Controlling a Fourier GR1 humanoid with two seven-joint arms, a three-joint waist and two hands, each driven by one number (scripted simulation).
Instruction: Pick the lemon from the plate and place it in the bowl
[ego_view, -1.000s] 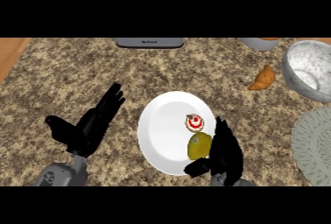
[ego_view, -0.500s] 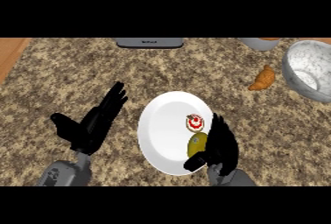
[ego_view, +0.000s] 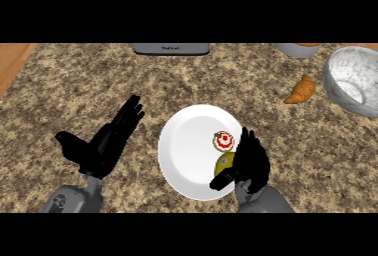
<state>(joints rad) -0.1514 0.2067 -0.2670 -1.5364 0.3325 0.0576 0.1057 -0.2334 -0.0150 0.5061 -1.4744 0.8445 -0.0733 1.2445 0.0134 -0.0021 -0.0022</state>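
Low and just right of centre, the right hand (ego_view: 249, 162) sits over the white plate (ego_view: 188, 160), its fingers pointing up the frame and its thumb reaching left below the lemon (ego_view: 225, 162). The yellow-green lemon lies on the plate's right side, pressed against the palm, with most of it hidden behind the hand; the thumb hooks in under the fruit and the fingers stand along its right side, so the hand is cupping it, not yet closed all the way round. Right above the lemon, on the same plate, there's a small round red-and-white item (ego_view: 224, 140). Over at lower left, the left hand (ego_view: 107, 142) rests open on the speckled counter (ego_view: 88, 85), fingers straight and angled up to the right, thumb spread wide, just beside the plate's left rim. The bowl (ego_view: 356, 80) waits at the upper right edge, well apart from the lemon, with an orange croissant (ego_view: 300, 90) lying just to its left.
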